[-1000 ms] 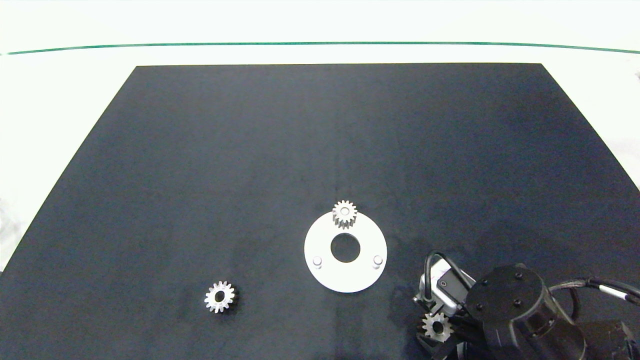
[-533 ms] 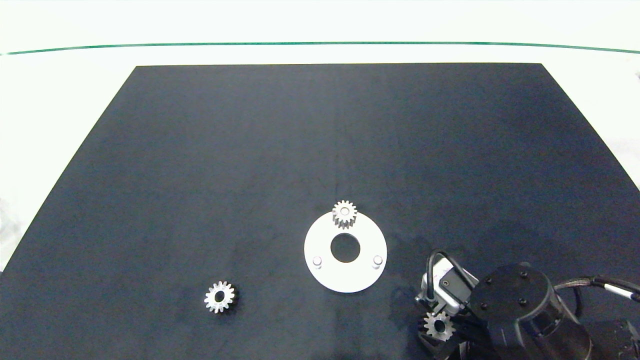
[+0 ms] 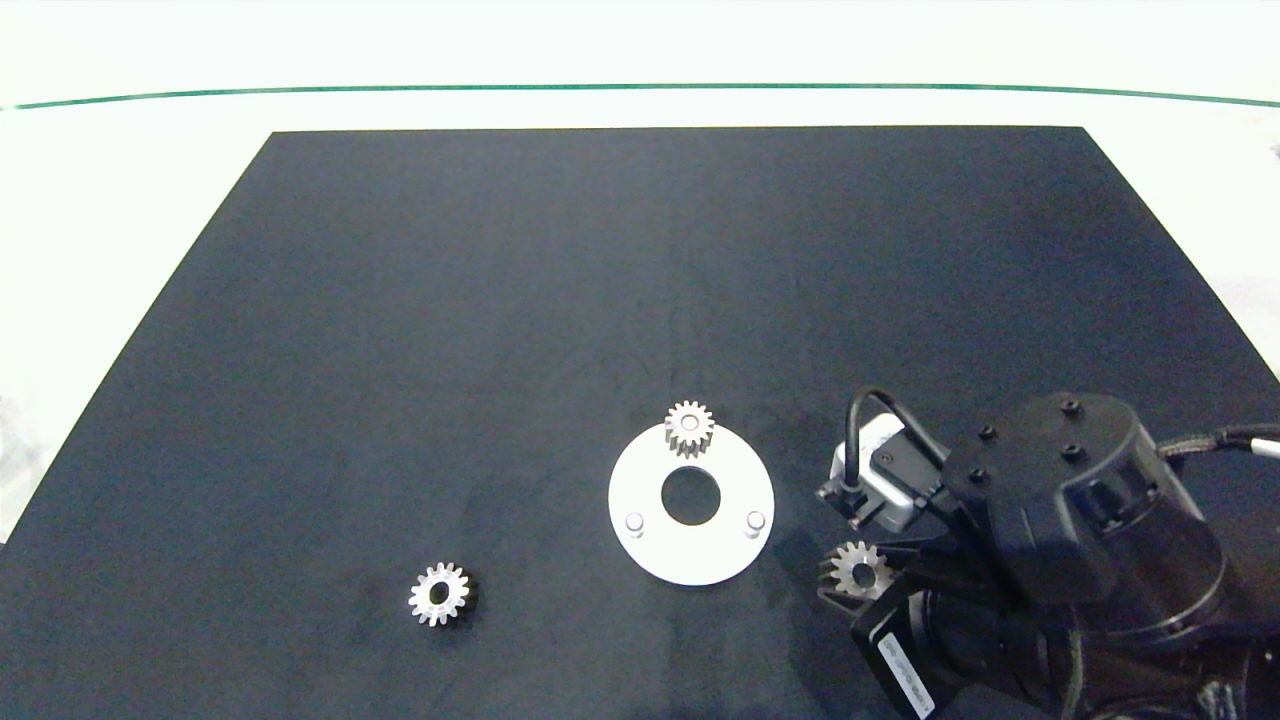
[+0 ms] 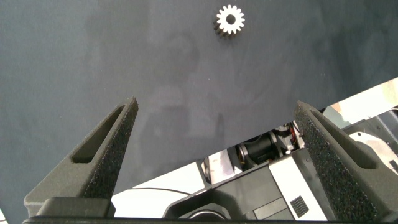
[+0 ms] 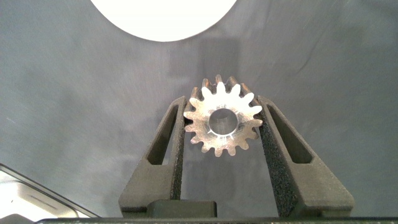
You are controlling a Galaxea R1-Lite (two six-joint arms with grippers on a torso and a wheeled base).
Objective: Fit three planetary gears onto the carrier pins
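my right gripper (image 3: pixel 850 580) has its fingers pinching a gear (image 3: pixel 856 568) flat, just beside the white disc (image 3: pixel 690 560). i'd line its hole over the near right pin (image 3: pixel 755 521) and lower straight. left gripper (image 4: pixel 214 140) hangs spread, parked off the tabletop.

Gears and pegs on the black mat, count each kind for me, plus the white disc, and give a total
Silver gears: 3, one on the far peg, one loose on the mat, one held in the right gripper.
Bare pegs: 2, and.
White disc: 1.
Total: 6.
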